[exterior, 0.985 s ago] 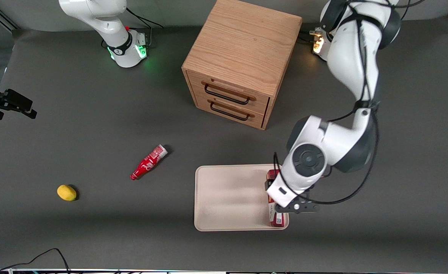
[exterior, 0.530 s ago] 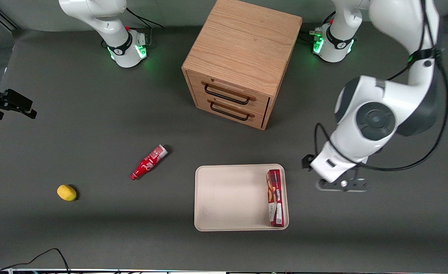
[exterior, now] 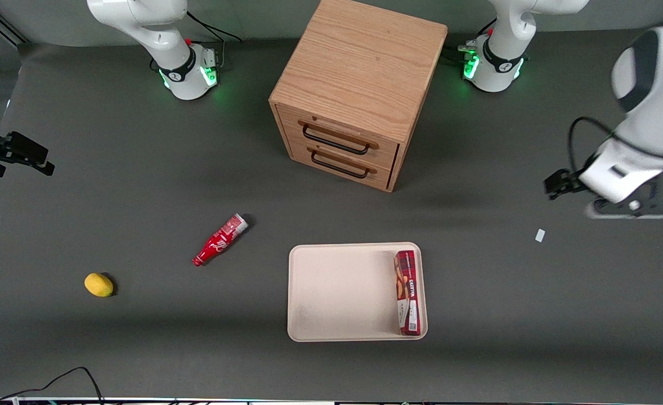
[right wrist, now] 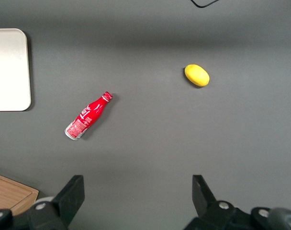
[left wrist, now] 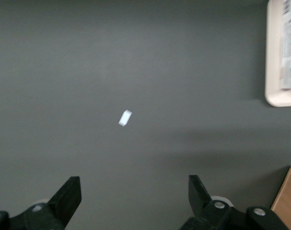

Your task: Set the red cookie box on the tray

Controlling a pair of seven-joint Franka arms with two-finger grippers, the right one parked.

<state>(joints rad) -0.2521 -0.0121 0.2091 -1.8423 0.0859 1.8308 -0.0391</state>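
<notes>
Red cookie box [exterior: 408,293] lies flat in tray [exterior: 331,332] – along edge toward working arm's end. Gripper [left wrist: 134,201] spread wide, holding nothing – hangs above bare table [exterior: 140,169] well apart from tray, near small white scrap [exterior: 540,235].

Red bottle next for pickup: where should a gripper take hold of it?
The red bottle lies on its side on the table. Probably come from above and close across its wider body, fingers crosswise to its length. The open gripper hovers toward the working arm's end.
</notes>
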